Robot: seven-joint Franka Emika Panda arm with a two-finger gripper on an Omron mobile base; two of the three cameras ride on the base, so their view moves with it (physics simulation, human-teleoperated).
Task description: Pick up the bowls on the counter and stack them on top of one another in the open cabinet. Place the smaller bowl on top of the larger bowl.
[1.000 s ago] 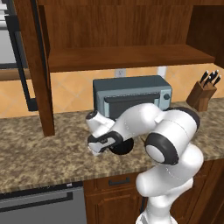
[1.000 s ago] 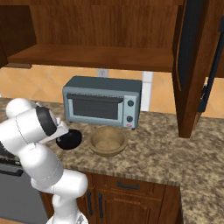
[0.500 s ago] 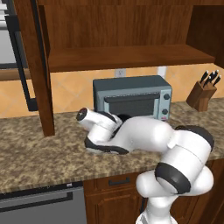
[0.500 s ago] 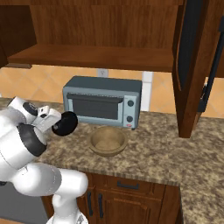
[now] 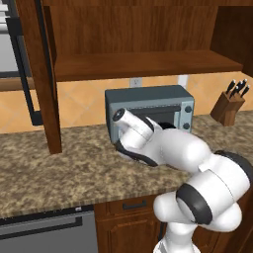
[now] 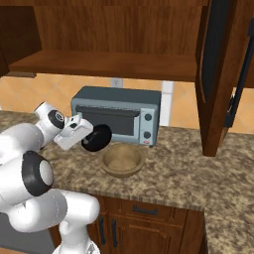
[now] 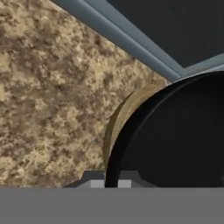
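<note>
Lifted since a second ago, the black bowl [image 6: 96, 138] is clamped by its rim in the gripper [image 6: 85, 137], above the counter [image 6: 173, 168]. Just right sits the tan bowl [image 6: 121, 160]; beyond, the toaster oven [image 6: 117, 114], and the open cabinet shelf [image 6: 104, 64] overhead.

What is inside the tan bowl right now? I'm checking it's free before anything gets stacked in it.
The tan bowl sits on the counter and its darker inside looks bare. The black bowl, held in the gripper, covers part of its far-left rim, so that edge is hidden.
</note>
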